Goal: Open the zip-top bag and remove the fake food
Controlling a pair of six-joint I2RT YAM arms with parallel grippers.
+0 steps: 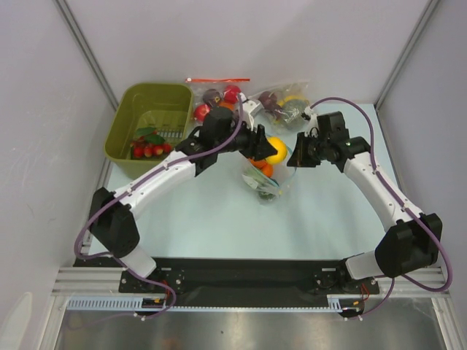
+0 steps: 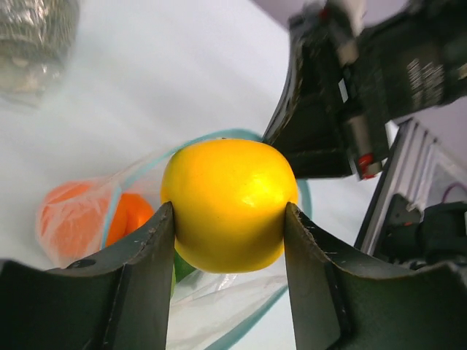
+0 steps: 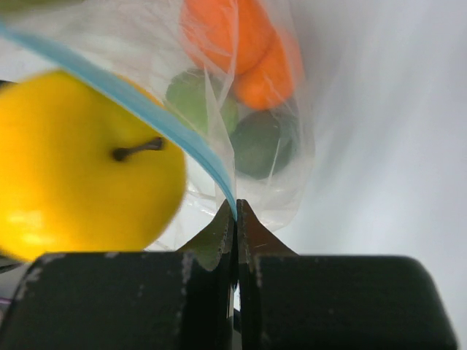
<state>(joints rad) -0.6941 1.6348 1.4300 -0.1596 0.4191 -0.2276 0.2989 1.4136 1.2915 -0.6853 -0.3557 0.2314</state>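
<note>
Clamping the yellow fruit (image 2: pixel 228 182) across its middle, the left gripper (image 2: pixel 228 211) has one finger on each side, jaws part-way apart on the round body. The fruit sits at the bag's mouth, with the blue rim curving behind it.

Right gripper (image 3: pixel 235 217): jaws fully together, pinching the light-blue zip strip (image 3: pixel 146 109) at the edge of the zip-top bag (image 3: pixel 288 153). No gap shows between the fingers.

The bag hangs between the two arms at mid-table (image 1: pixel 219 219). Four fruits are inside: two orange fruits (image 3: pixel 241 44), light-green fruit (image 3: pixel 191 98) and dark-green fruit (image 3: pixel 263 142), bunched at the closed end.

Bag axis, judged from the top view: long axis runs far-to-near. The open mouth is lifted at the far end by the grippers, and the closed end sags toward the arm bases. The mouth faces up and away.

Risks:
- The fruit is glossy and round, held on two narrow contact lines. A sideways tug could roll it out of the jaws.
- The pinch is on a thin strip only. If film drags on the fruit as it leaves, the strip could slide free and the bag would drop.
- If the mouth tips low, the remaining fruit could spill.
</note>
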